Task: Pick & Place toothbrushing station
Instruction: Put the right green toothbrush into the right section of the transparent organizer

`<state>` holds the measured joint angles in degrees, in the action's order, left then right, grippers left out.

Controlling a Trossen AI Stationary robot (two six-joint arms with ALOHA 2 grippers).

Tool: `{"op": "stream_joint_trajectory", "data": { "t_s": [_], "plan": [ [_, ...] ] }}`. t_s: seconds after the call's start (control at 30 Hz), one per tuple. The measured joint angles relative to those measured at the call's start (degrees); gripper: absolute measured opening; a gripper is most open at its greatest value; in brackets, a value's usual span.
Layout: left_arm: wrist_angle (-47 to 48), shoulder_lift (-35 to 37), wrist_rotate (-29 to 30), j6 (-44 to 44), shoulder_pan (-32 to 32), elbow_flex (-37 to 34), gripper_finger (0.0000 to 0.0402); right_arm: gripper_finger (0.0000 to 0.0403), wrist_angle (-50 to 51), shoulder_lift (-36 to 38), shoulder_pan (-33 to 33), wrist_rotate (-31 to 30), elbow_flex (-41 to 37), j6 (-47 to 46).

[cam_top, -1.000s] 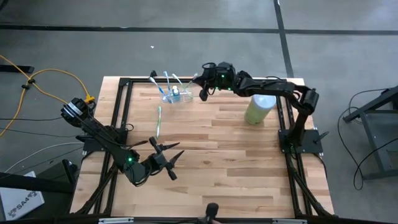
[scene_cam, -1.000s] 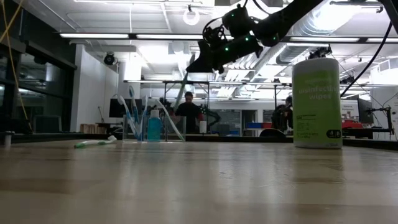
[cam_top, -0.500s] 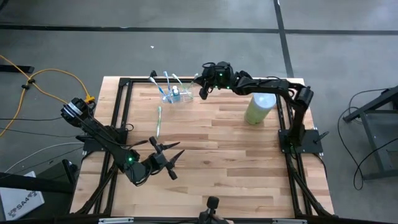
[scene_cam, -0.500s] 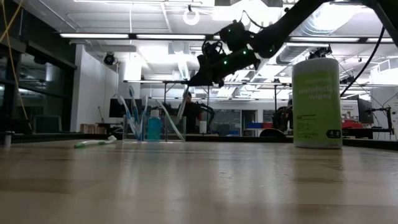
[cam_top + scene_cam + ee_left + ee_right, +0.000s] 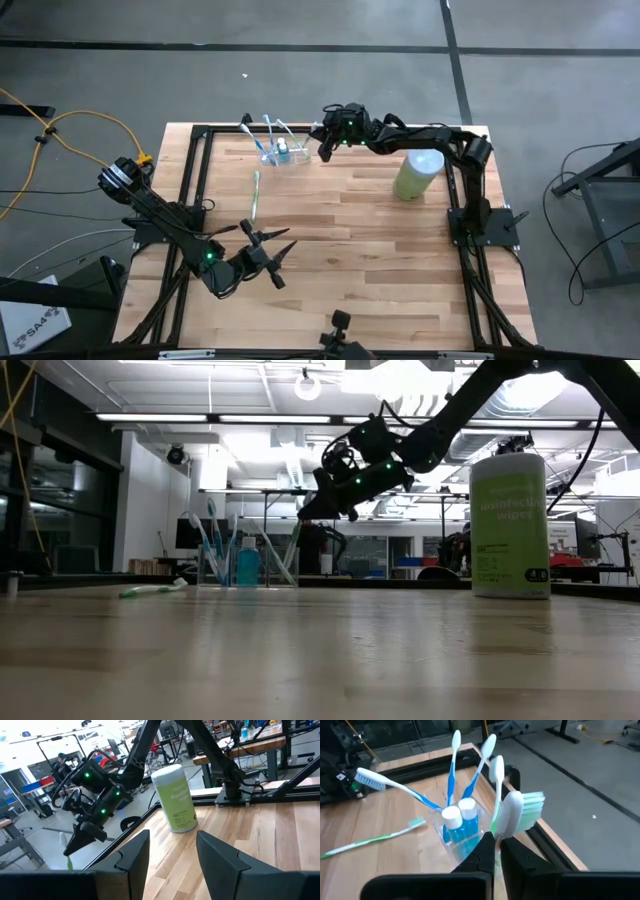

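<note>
My right arm stretches long across the far side of the table, elbow bent near its base post, wrist tipped down, and the right gripper has its fingers pinched together on a green toothbrush, head sticking up past the tips. My left arm sits folded low at the near-left edge, left gripper hovering with fingers spread, holding nothing.

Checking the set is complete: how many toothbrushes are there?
6: four in the toothbrushing station, one green toothbrush lying beside it, one in the right gripper. Overlap may hide more.
</note>
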<state>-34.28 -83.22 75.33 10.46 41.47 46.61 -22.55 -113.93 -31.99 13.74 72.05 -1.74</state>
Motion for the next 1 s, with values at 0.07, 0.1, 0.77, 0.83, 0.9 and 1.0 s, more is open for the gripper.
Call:
{"op": "stream_joint_trajectory", "data": {
  "t_s": [0.07,0.1,0.77,0.83,0.9,1.0],
  "plan": [
    [0.0,0.0,0.0,0.0,0.0,0.0,0.0155,0.0012,-0.1,0.0,0.0,0.0,0.0,-0.2],
    [0.0,0.0,0.0,0.0,0.0,0.0,0.0155,0.0015,-0.1,0.0,0.0,-0.1,0.0,-0.2],
    [0.0,0.0,-0.1,-0.3,0.0,0.0,0.0155,0.0064,0.2,0.0,-0.7,0.2,0.0,-3.0],
    [0.0,0.0,-0.1,-0.4,0.0,0.0,0.0155,0.0076,0.2,0.0,-0.8,-0.1,0.0,-3.2],
    [0.0,0.0,-0.1,-0.4,0.0,0.0,0.0155,0.0088,0.2,0.0,-1.0,-0.1,0.0,-3.2],
    [0.0,0.0,-0.1,-0.6,0.0,0.0,0.0155,0.0105,0.1,0.0,-1.2,-0.3,0.0,-3.2]
  ]
}}
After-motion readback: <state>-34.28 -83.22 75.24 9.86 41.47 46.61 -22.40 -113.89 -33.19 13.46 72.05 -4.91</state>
